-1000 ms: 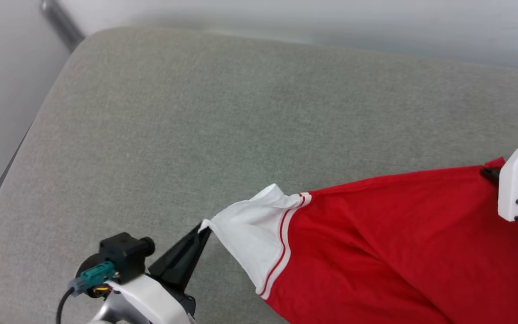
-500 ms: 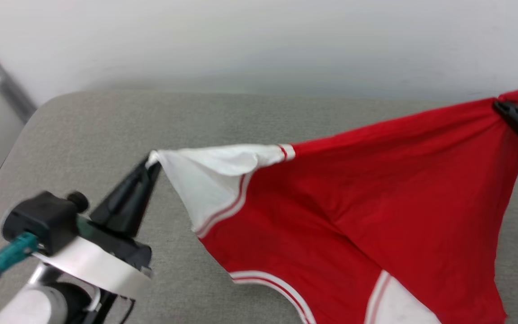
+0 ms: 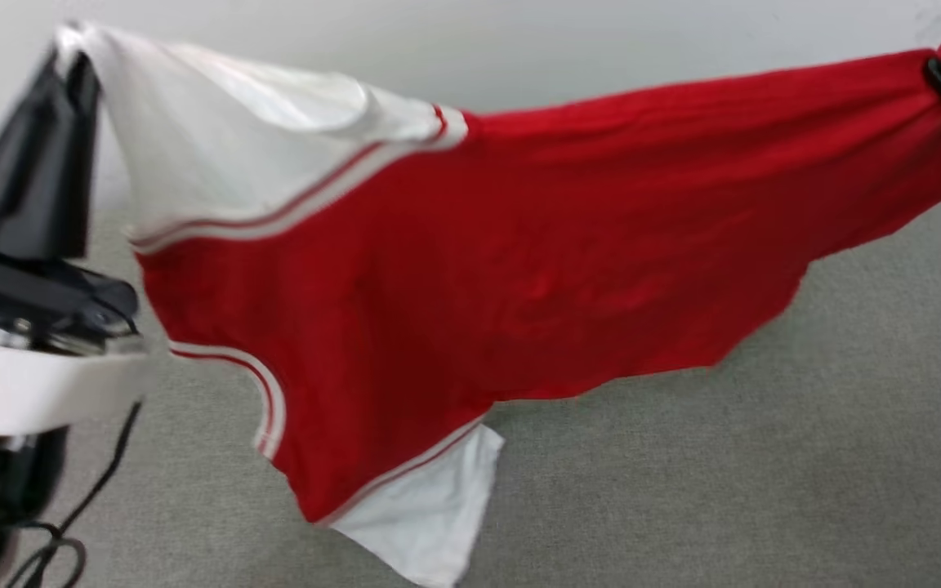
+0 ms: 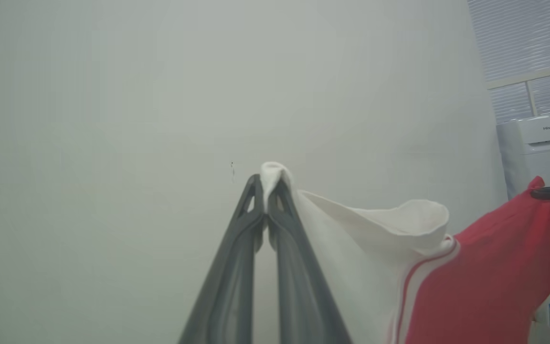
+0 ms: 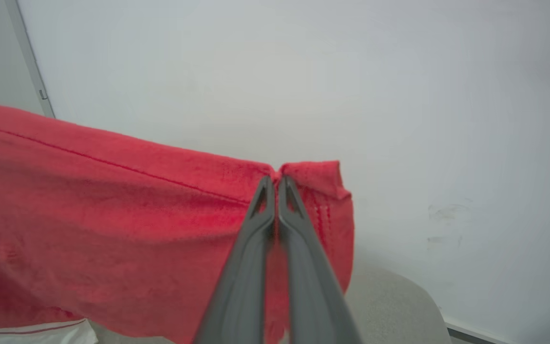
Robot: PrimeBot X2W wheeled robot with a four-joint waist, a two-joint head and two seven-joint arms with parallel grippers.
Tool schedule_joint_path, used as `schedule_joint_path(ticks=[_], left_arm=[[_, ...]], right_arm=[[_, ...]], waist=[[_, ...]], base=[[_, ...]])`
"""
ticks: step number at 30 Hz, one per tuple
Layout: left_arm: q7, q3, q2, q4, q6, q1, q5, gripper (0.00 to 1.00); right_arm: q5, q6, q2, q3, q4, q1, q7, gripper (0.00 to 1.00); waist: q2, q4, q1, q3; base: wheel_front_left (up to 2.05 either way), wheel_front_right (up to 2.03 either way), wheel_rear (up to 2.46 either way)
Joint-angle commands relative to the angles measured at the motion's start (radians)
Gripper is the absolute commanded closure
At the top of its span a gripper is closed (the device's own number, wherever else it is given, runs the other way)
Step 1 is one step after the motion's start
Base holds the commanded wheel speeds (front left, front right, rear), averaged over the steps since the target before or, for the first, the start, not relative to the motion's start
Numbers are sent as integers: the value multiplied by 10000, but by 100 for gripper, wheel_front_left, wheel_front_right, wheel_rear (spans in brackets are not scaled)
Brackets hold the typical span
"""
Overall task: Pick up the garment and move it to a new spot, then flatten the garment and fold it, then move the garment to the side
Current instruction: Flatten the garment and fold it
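Observation:
The garment (image 3: 519,261), a red T-shirt with white red-striped sleeves, hangs stretched in the air between my two grippers above the grey cushion (image 3: 724,474). My left gripper (image 3: 70,49) is shut on the tip of a white sleeve at the upper left; the left wrist view shows that pinch (image 4: 268,184) with the garment (image 4: 470,282) trailing right. My right gripper (image 3: 940,69) is shut on a red corner at the upper right, seen close in the right wrist view (image 5: 276,180) with red cloth (image 5: 112,215) draping left. The second white sleeve (image 3: 430,514) dangles lowest, near the cushion.
A pale wall (image 3: 601,33) rises right behind the cushion. A white appliance (image 4: 537,148) and a window with blinds stand at the right of the left wrist view. The cushion's rounded corner (image 5: 394,301) shows below the right gripper.
Both grippers have lifted the garment well up off the cushion; the head camera tilted up too. The shirt now hangs spread and higher, with the left gripper uppermost.

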Motion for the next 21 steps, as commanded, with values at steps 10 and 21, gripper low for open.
schedule_joint_path(ticks=[10,21], left_arm=[[240,818,305,-200,245,-2039,164,100],[452,843,525,838,-270,-4891,290,100]], right_arm=[[-128,-4,405,-153,-1011,-622,-441,100],[-498,-4,359,-274,-944,-2163,-878,100]], waist=[[0,-404,0,620],[0,-593,0,2500]], base=[[0,0,0],[0,0,0]])
